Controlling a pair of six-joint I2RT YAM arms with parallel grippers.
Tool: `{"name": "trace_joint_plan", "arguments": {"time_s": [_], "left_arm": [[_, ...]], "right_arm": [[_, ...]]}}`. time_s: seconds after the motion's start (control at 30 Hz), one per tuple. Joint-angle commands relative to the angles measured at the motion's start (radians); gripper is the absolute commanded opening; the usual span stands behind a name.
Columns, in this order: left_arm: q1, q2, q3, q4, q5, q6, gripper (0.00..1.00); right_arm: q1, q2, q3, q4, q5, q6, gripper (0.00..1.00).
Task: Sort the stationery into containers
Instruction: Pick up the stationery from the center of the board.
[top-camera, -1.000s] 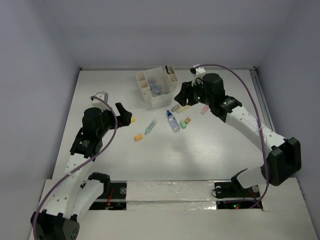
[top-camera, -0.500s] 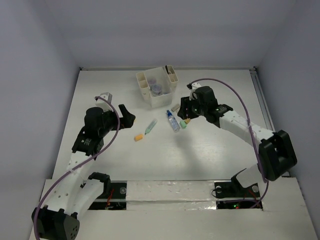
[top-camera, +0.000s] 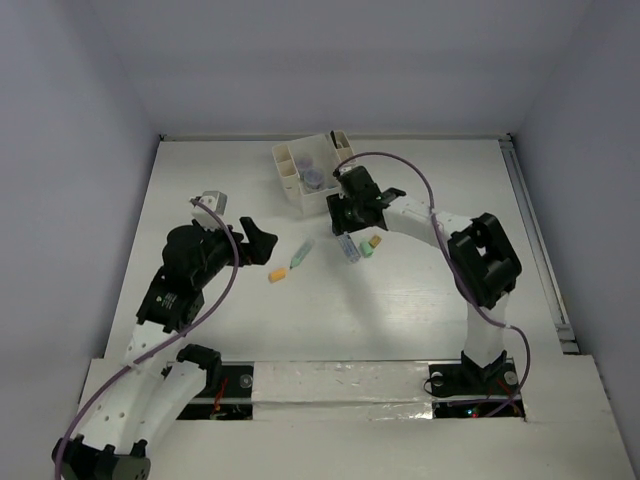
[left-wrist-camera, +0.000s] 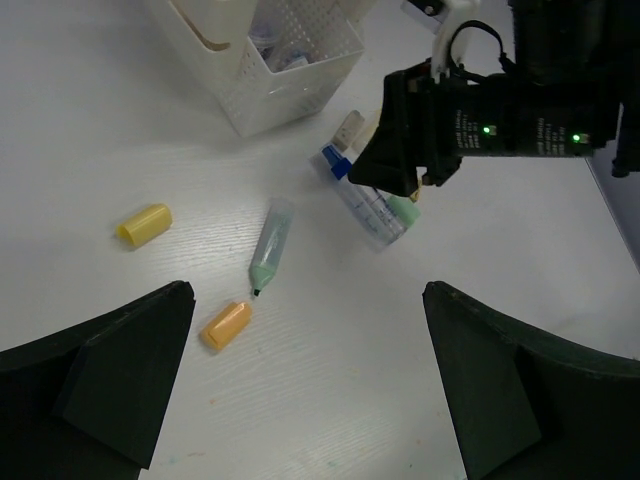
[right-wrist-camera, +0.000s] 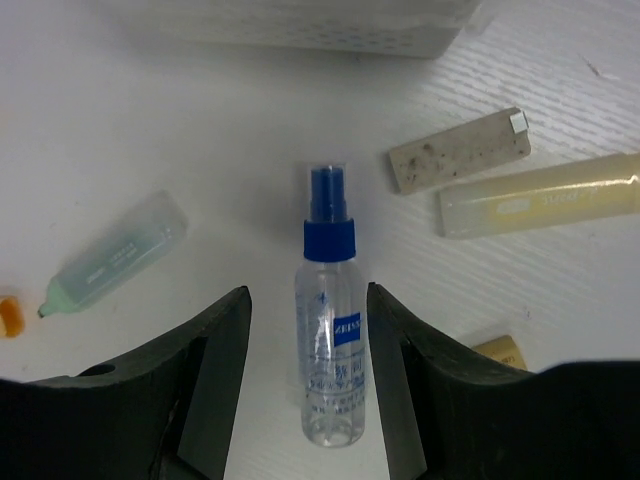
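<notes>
We see a clear bottle (right-wrist-camera: 331, 340) with a blue cap and blue print, a pale translucent green marker (right-wrist-camera: 110, 256), an orange block (left-wrist-camera: 226, 324), a yellow block (left-wrist-camera: 145, 223), a green block (top-camera: 366, 251), a grey-beige eraser (right-wrist-camera: 458, 149) flecked with dark specks, and a pale yellow stick (right-wrist-camera: 540, 194) with faint white lettering. The organizer (left-wrist-camera: 290, 75) is cream-white with a fine grid pattern on its walls, and we make out a purple jar (top-camera: 313, 178) in it. The table (left-wrist-camera: 330, 420) is white with a faint grain, the left gripper (left-wrist-camera: 308, 290) and right gripper (right-wrist-camera: 310, 300) are black, and the cables (top-camera: 400, 160) are purple.
</notes>
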Motion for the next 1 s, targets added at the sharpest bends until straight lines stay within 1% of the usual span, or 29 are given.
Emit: {"name": "trace_joint_plan", "arguments": {"time_s": [0.0, 0.03, 0.07, 0.1, 0.2, 0.27, 0.33, 0.57, 0.6, 0.63, 0.67, 0.7, 0.73, 0.77, 0.83, 0.93, 0.97], "left_arm": [[-0.039, -0.030, 0.004, 0.005, -0.040, -0.004, 0.99], [-0.039, -0.035, 0.004, 0.003, -0.049, -0.006, 0.99], [-0.051, -0.039, 0.004, 0.000, -0.062, -0.009, 0.99], [-0.061, -0.044, 0.005, -0.002, -0.065, -0.009, 0.99], [-0.073, -0.045, 0.007, -0.006, -0.079, -0.012, 0.99], [-0.082, -0.044, 0.007, -0.008, -0.085, -0.013, 0.99], [-0.082, -0.042, 0.008, -0.009, -0.086, -0.013, 0.99], [-0.082, -0.041, 0.007, -0.005, -0.086, -0.015, 0.99], [-0.082, -0.041, 0.007, -0.005, -0.086, -0.015, 0.99], [-0.082, -0.041, 0.007, -0.005, -0.085, -0.015, 0.99], [-0.082, -0.041, 0.007, -0.003, -0.085, -0.017, 0.99], [-0.082, -0.039, 0.007, -0.005, -0.085, -0.015, 0.99], [-0.082, -0.039, 0.007, -0.005, -0.085, -0.015, 0.99], [-0.082, -0.039, 0.005, -0.003, -0.086, -0.015, 0.99], [-0.082, -0.041, 0.005, -0.003, -0.085, -0.017, 0.99], [-0.082, -0.039, 0.005, -0.003, -0.083, -0.015, 0.99], [-0.082, -0.039, 0.005, -0.002, -0.085, -0.015, 0.99]], "right_arm": [[0.028, 0.065, 0.134, -0.086, 0.077, -0.021, 0.55], [0.028, 0.096, 0.150, -0.112, 0.081, -0.018, 0.50], [0.039, 0.105, 0.159, -0.120, 0.089, -0.015, 0.46], [0.039, 0.113, 0.164, -0.123, 0.097, -0.010, 0.45], [0.039, 0.133, 0.164, -0.137, 0.129, -0.004, 0.46], [0.039, 0.145, 0.167, -0.155, 0.147, -0.003, 0.50], [0.048, 0.158, 0.164, -0.164, 0.147, -0.003, 0.51], [0.058, 0.159, 0.145, -0.170, 0.141, -0.001, 0.49], [0.067, 0.156, 0.144, -0.170, 0.141, -0.001, 0.47], [0.067, 0.150, 0.142, -0.170, 0.138, -0.001, 0.34], [0.067, 0.144, 0.144, -0.169, 0.141, -0.001, 0.29], [0.067, 0.124, 0.142, -0.158, 0.141, 0.000, 0.19], [0.067, 0.124, 0.142, -0.158, 0.141, 0.002, 0.19], [0.067, 0.100, 0.144, -0.149, 0.141, 0.002, 0.14], [0.067, 0.066, 0.153, -0.138, 0.143, 0.000, 0.11], [0.067, -0.032, 0.153, -0.083, 0.134, -0.004, 0.08], [0.067, -0.058, 0.156, -0.036, 0.138, -0.007, 0.06]]}}
